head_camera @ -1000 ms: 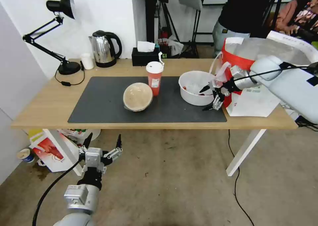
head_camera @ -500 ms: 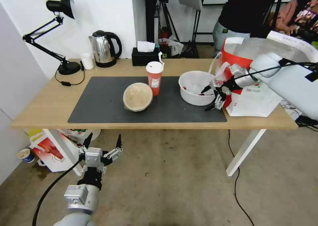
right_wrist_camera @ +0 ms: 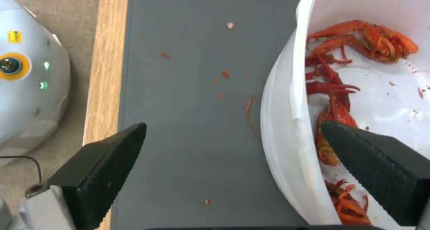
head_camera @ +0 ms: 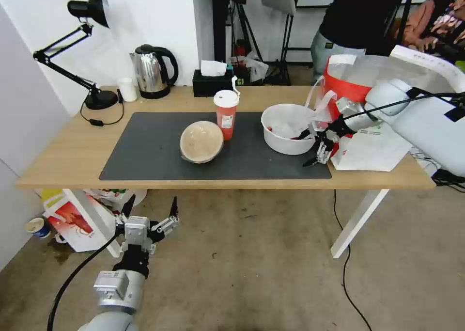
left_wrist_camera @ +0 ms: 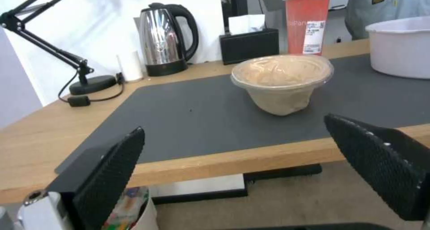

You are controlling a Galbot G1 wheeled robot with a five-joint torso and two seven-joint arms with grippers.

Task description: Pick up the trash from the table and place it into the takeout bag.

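The right claw (head_camera: 312,149), wide open and empty, straddles the near wall of the white bowl (head_camera: 286,127) on the table (head_camera: 63,161); the takeout bag (head_camera: 373,142) stands just beyond, while the open left claw (head_camera: 150,210) is held in front of the table.

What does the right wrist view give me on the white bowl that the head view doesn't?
Right wrist view alone: red crayfish scraps inside the white bowl, crumbs on the mat, and the open right hand straddling the bowl's wall, one finger inside, one outside. Head view alone: takeout bag behind the right hand, red cup, tan bowl, left hand parked in front of the table. Both: bowl on mat.
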